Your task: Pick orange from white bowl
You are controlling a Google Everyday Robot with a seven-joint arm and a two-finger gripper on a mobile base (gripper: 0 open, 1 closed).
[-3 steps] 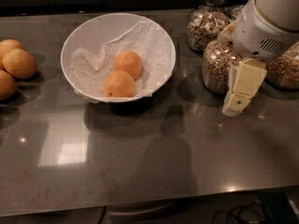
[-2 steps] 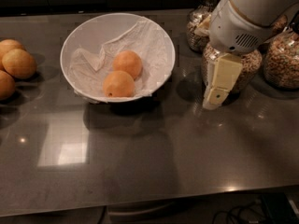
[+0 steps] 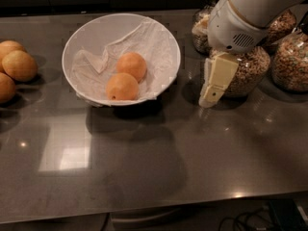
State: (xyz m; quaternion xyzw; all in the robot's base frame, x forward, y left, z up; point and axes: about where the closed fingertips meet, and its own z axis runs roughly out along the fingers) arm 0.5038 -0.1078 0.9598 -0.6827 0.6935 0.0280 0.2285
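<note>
Two fruits logged inside the white bowl (image 3: pixel 166 37). Which one is the orange? (A)

Rear one. The orange (image 3: pixel 132 65) is slightly the smaller and lies on the wrinkly white sheet (image 3: pixel 94 64) near the bowl's middle. Its near twin (image 3: pixel 122 86) sits just in front, a little to the left. Whether the two touch or are only very close cannot be told. (B)

Hand position? (A)

The hand (image 3: pixel 208 101) is outside the bowl, to the right of its rim and apart from it. It points down with a slight lean to the left, well above the dark grey surface (image 3: pixel 144 167). It does not touch the surface. The hand is open. Both fruits lie in the bowl, away from it. The white arm housing (image 3: pixel 236 28) sits above the hand in the upper right of the view. (B)

Surroundings? (A)

A glass jar of cereal (image 3: pixel 248 76) stands directly behind the hand and is partly covered by it. More jars stand to the right (image 3: pixel 291 61) and further back (image 3: pixel 201 29). Three paler round fruits (image 3: pixel 19 65) are grouped at the left edge of the surface, well apart from the bowl. The bowl's shadow falls on the surface toward the viewer. Cables (image 3: pixel 245 221) show below the front edge, lower right. (B)
</note>
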